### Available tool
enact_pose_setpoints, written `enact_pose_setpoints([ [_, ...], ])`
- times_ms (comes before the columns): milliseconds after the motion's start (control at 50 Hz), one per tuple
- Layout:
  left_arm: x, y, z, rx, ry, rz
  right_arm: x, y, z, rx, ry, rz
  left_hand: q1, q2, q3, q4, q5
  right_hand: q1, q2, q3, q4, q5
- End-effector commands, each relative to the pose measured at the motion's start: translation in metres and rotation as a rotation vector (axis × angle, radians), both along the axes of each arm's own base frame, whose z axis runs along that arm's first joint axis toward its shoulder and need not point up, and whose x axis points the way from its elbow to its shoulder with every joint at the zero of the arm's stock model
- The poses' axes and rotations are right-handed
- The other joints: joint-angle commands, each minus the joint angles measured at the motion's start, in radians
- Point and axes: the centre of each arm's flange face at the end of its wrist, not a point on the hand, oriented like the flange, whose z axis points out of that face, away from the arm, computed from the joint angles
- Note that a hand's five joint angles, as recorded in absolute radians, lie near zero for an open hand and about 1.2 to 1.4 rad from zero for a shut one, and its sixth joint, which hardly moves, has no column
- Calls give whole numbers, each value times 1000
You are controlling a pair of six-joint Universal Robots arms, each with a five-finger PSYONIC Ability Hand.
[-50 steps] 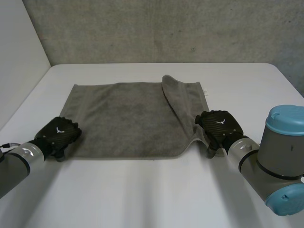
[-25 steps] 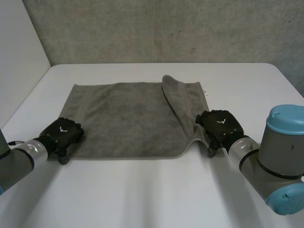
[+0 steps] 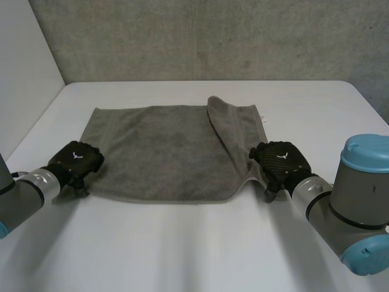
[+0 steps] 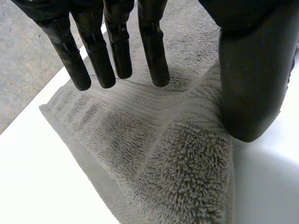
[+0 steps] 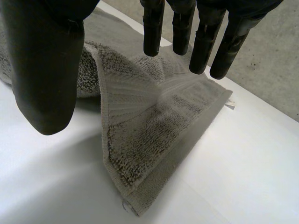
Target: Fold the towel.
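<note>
Since half a second ago the left hand (image 3: pixel 76 162) has slid a little way up the left edge of the towel (image 3: pixel 164 152), away from the robot, and its arm has moved forward with it, while the right hand (image 3: pixel 281 159) has kept its place at the towel's near right corner. The grey towel lies spread on the white surface (image 3: pixel 200 243), flat over most of its width. Its right part is turned over toward its middle in a slanting flap that runs from the far edge down to the near right corner. A small white label (image 3: pixel 264 117) sticks out at the towel's far right corner. The left hand is open over the towel's near left corner: its fingers (image 4: pixel 119 51) are straight with tips just above the pile, and its thumb (image 4: pixel 252 84) stands apart at the towel's edge. The right hand is open too. Its straight fingers (image 5: pixel 180 28) hang above the raised fold at the towel's near right corner, and its thumb (image 5: pixel 44 70) is held wide on the fold's other side.
</note>
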Motion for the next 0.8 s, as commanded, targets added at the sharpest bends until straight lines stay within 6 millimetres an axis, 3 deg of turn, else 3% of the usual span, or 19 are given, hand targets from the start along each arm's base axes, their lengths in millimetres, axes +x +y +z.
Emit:
enact_pose_setpoints([
  [20,-3,-3,1,-4,10,-3,0,0,0,1,1,-1,70,80,78,79,72,-20,-10,0,3,-3],
  [80,-3,-5,-1,0,9,-2,0,0,0,0,0,0,152,162,160,161,154,-23,-13,-2,0,-6],
  [140,-3,-6,-1,-3,5,4,0,0,0,2,1,0,352,362,360,361,354,-20,-10,0,3,-3],
  [180,-3,-7,0,-3,1,10,0,0,0,0,0,0,618,628,626,627,620,-20,-10,0,3,-3],
  [280,-2,-5,5,-5,-2,23,-1,0,3,-10,5,0,856,866,864,865,858,-20,-10,0,3,-3],
  [360,-2,-3,21,-34,9,31,-1,-1,3,-14,6,-2,871,881,879,880,873,-23,-13,-2,0,-6],
  [500,-2,3,31,-14,85,65,-1,-3,0,-5,7,-8,868,879,876,877,870,-26,-16,-5,-3,-9],
  [800,-7,5,35,-11,110,62,0,-2,-14,51,-12,-18,851,861,859,860,853,26,37,47,50,44],
])
